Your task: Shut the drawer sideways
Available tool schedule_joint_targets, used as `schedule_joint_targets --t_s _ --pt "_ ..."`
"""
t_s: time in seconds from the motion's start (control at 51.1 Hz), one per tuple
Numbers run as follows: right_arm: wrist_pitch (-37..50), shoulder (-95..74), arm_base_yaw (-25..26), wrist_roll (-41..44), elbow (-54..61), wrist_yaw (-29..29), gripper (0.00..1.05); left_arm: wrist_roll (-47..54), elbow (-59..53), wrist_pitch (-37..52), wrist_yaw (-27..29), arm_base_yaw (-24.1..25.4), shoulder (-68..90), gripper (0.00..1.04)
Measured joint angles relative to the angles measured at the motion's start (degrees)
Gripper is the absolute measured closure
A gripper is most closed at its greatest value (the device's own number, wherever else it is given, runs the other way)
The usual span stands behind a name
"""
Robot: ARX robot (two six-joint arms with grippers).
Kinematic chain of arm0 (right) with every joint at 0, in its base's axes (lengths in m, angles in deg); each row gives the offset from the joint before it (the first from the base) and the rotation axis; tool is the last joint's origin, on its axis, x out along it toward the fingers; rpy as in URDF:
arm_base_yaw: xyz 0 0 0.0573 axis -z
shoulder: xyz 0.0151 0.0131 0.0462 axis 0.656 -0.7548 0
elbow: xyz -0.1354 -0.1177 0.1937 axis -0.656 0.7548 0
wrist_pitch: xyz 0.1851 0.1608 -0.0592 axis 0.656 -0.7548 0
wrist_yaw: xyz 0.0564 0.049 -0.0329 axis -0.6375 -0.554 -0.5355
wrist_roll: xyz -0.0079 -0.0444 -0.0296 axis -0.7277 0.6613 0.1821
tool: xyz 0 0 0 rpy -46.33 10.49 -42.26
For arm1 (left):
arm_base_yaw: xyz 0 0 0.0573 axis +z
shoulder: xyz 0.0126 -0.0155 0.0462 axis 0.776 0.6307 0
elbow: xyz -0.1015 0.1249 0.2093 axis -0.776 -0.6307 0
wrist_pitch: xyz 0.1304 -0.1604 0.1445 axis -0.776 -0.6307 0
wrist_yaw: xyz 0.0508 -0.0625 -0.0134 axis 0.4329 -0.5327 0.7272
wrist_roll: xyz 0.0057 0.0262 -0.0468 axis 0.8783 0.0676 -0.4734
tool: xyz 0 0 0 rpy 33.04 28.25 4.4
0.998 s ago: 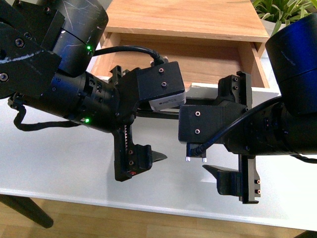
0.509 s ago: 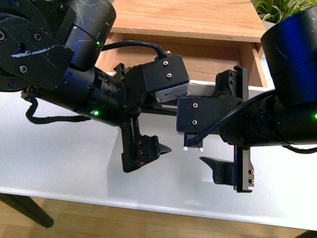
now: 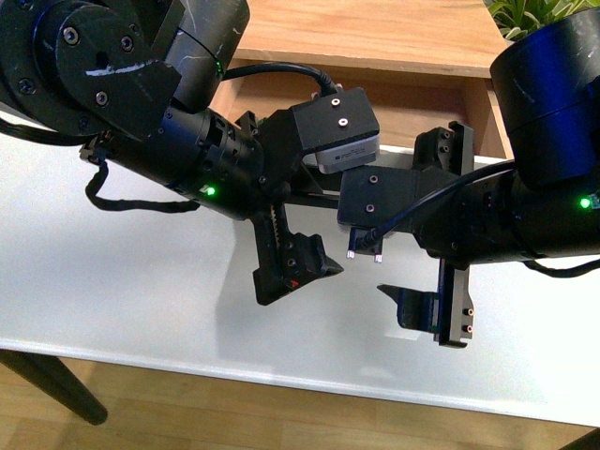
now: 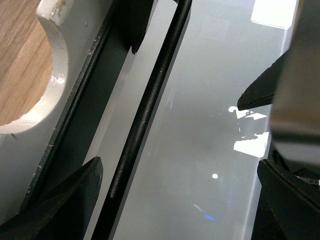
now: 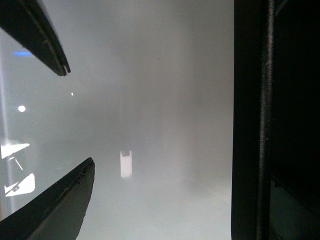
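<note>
Drawer (image 3: 412,103) stands pulled out of cabinet (image 3: 375,33), wood inside exposed, white front toward robot over white table (image 3: 122,281).

Left gripper (image 3: 291,197): fingers spread wide, empty. Right gripper (image 3: 403,225), just beside it: also spread, empty.

Front view: arms hide most of front; only short piece of bar handle (image 3: 314,200) shows.

Left wrist view: handle runs between fingers (image 4: 75,200); open table on outer side; notch (image 4: 25,65) seen here only.

Right wrist view: handle along one edge, bare table between fingers.

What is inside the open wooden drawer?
Only bare wood shows inside the drawer. No item is visible, but the left arm and right arm cover its front part, so something small could hide there.
</note>
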Motion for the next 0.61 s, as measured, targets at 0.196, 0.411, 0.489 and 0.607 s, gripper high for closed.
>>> schedule_joint_targets --t_s 0.196,0.411,0.489,0.607 --pt "-0.2 0.0 1.5 -0.4 -0.7 -0.9 0.09 0.7 2.6 -1.2 -1.2 0.0 1.1 0.09" --pt "0.3 0.0 3.0 -0.4 -2.3 -0.2 0.09 1.9 4.9 0.9 -2.3 0.3 2.5 0.09" --pt "1.0 0.2 3.3 -0.4 -2.6 -0.2 0.09 1.7 5.0 2.1 -2.7 0.3 2.5 0.09" --pt "1.5 0.2 3.5 -0.5 -2.6 0.0 0.09 1.6 5.0 2.9 -2.6 0.2 2.5 0.09"
